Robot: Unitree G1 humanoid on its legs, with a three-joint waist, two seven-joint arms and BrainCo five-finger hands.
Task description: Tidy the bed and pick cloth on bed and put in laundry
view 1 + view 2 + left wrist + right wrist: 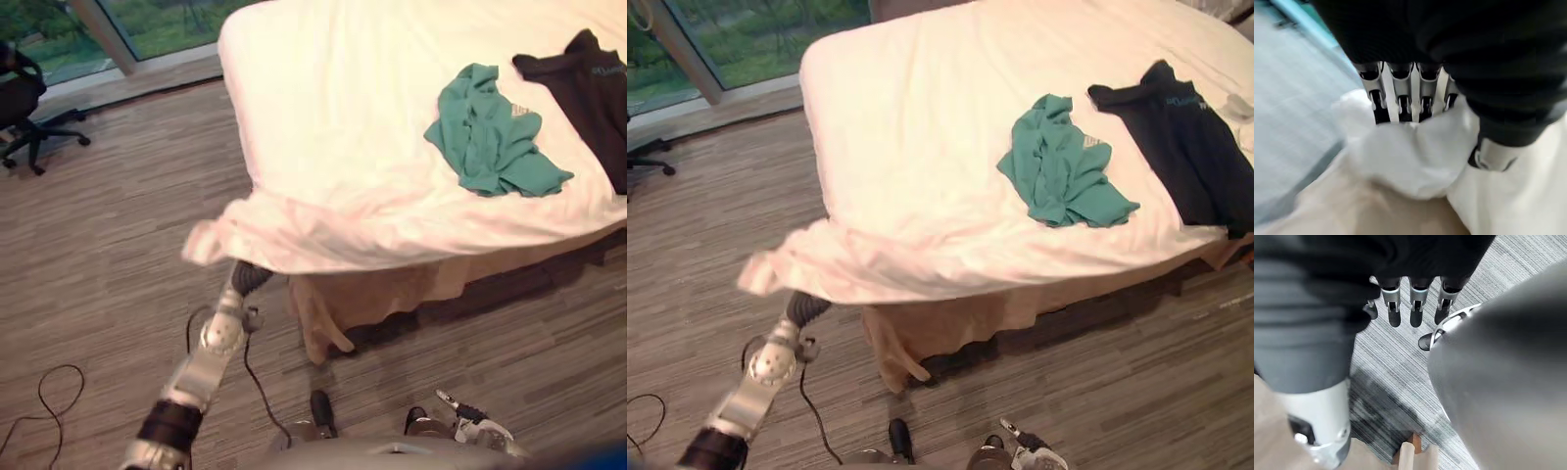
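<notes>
The left hand (pixel 1400 103) lets go of the sheet (pixel 294 235) corner with opening fingers; the right hand (pixel 1414 308) hangs slack-fingered over the floor (pixel 98 245). A green cloth (pixel 495 132) and a black cloth (pixel 588 93) lie on the bed (pixel 411 284); a hard tug may slide them off.

Spotting green tee (pixel 495 132) crumpled in a heap mid-bed, on white cover (pixel 333 117). Just beside it, dark shirt (pixel 588 93) spread flat twd right edge. Cover's near-left corner lifted & bunched, over left hand (pixel 1400 100), fingers opening.
</notes>
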